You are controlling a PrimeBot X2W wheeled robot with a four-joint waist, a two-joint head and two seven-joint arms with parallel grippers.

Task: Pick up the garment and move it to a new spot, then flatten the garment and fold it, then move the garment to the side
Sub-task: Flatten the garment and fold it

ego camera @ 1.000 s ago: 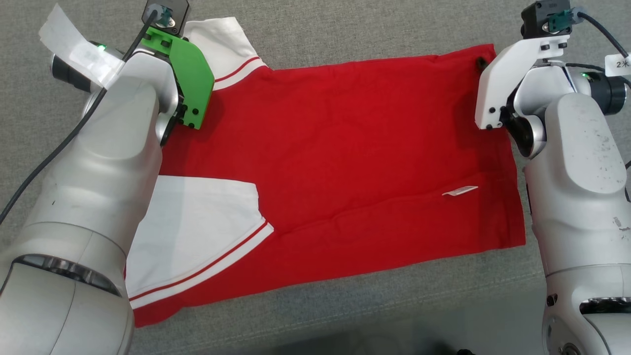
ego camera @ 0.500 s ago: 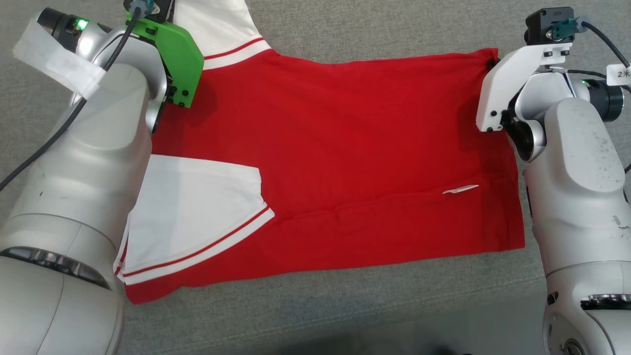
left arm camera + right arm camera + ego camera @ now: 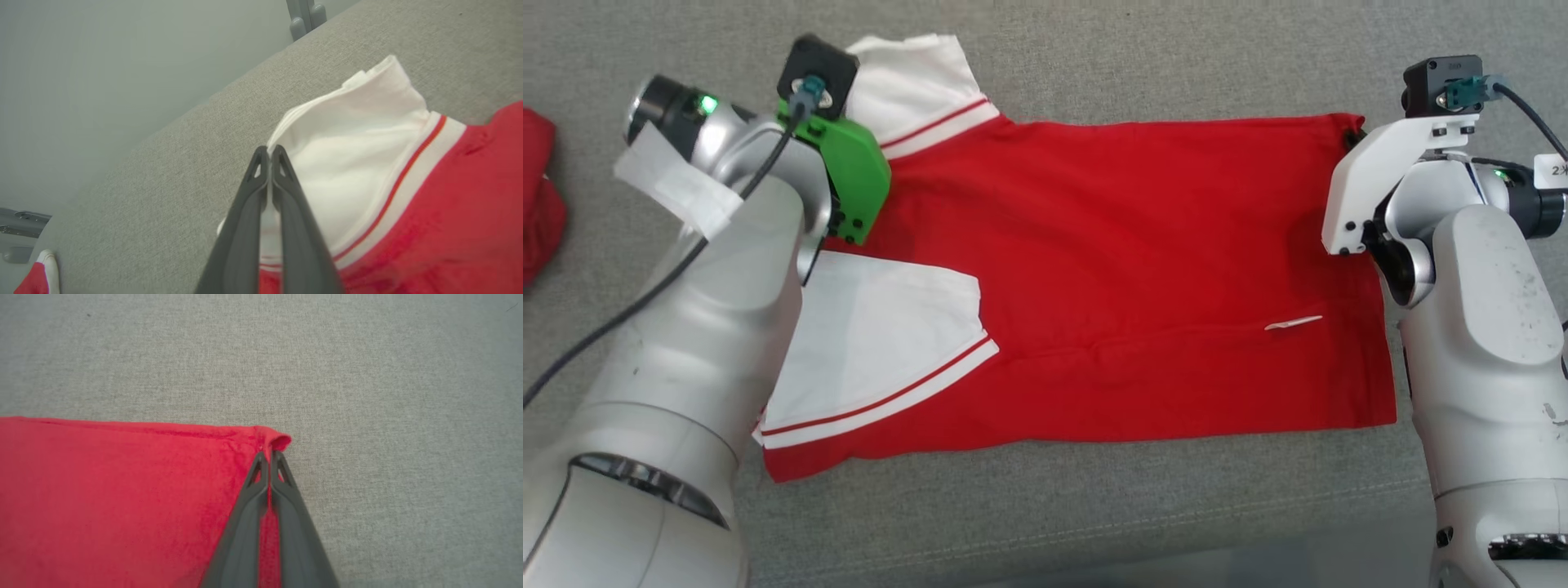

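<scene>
Bright, soft, even light; faint shadows darken the garment (image 3: 1143, 269) at 9 and 3 o'clock (head view). Wrist views blur the fingers (image 3: 241, 245) toward 6 o'clock.

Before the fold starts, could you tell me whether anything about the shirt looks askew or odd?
The red shirt lies mostly flat, but a small white label lies exposed along a creased ridge across its lower part, and the hem corner is curled over where the right gripper pinches it.
</scene>
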